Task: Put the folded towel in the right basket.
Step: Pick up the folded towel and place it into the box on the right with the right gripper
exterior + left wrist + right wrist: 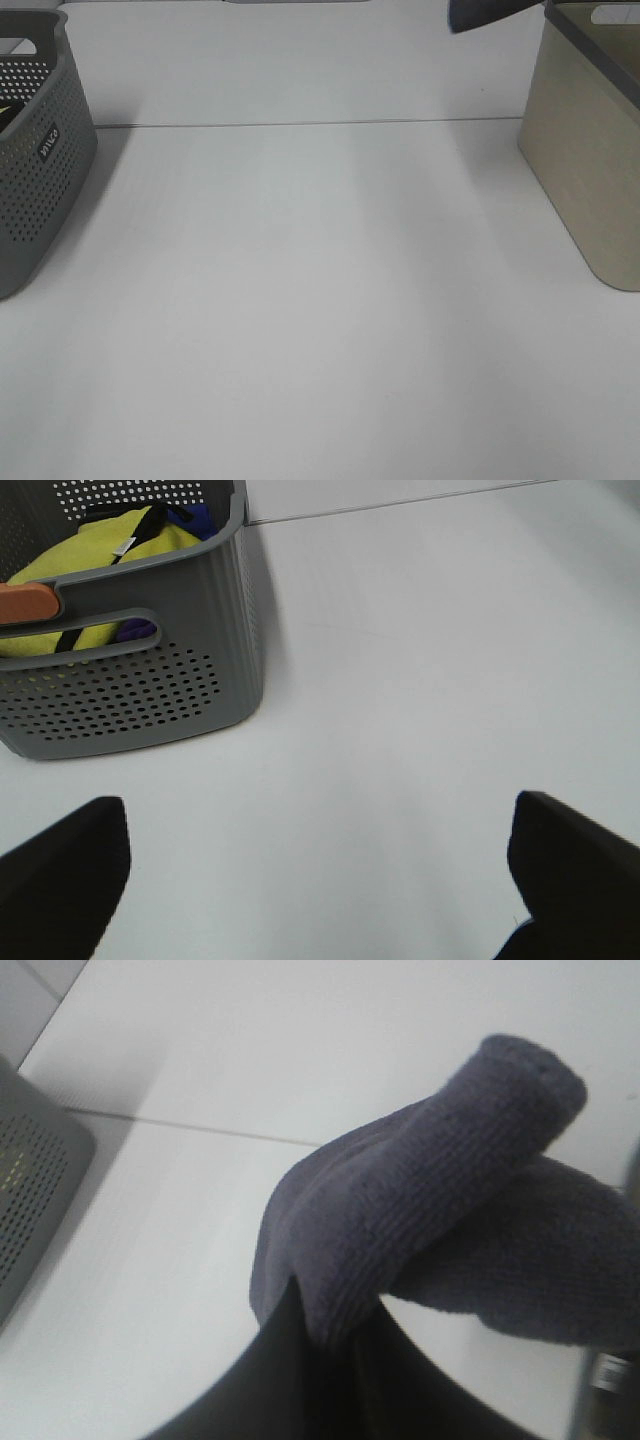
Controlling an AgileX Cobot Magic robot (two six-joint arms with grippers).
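- Right gripper (pixel 325 1360): we see dark jaws clamped on folded purple-grey terry towel (pixel 420 1210), held off white table (pixel 320 300).
- Towel at far right, just left of beige smooth-walled plastic basket (pixel 585 160), by its rim, not inside.
- Left gripper (pixel 320 880): jaws wide apart, empty, near grey perforated plastic basket (pixel 150 690) at left, w/ yellow cloth (pixel 100 550) inside.

White table (pixel 320 330) w/ a thin seam (pixel 300 125) running across its far part (light soft, even; shadows faint).
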